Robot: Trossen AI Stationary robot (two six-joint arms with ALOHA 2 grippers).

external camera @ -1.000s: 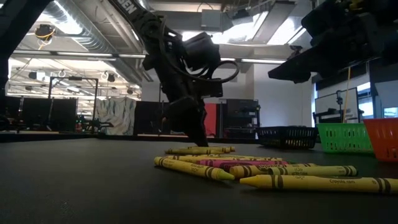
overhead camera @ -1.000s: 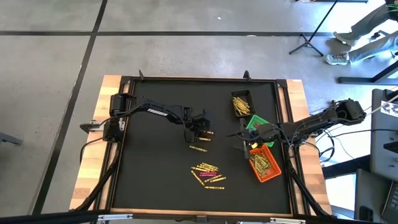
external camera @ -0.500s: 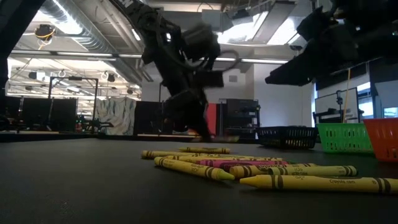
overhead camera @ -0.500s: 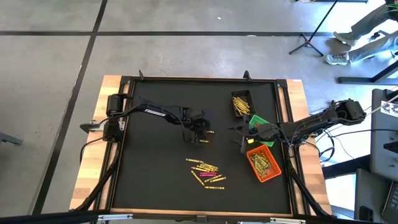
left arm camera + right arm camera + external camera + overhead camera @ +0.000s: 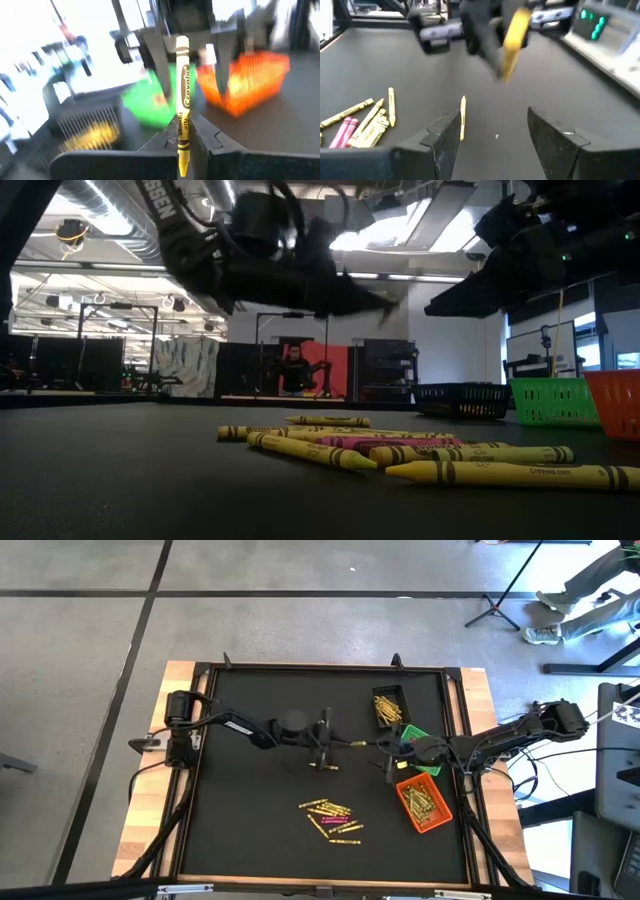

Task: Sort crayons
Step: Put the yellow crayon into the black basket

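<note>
We see the left gripper (image 5: pixel 183 135) squeezed tight on 1 yellow crayon (image 5: pixel 183 95), up above the table's (image 5: pixel 250 830) middle. Right gripper (image 5: pixel 492 130) hangs wide apart w/ nothing in it, by the green bin (image 5: pixel 412 737). Other crayons (image 5: pixel 332 818) lie in a pile on the mat.

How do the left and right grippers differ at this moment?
The left gripper is shut on a yellow crayon; the right gripper is open and empty. The left one is over mid-table, the right one beside the green bin. Both hang above the mat.
</note>
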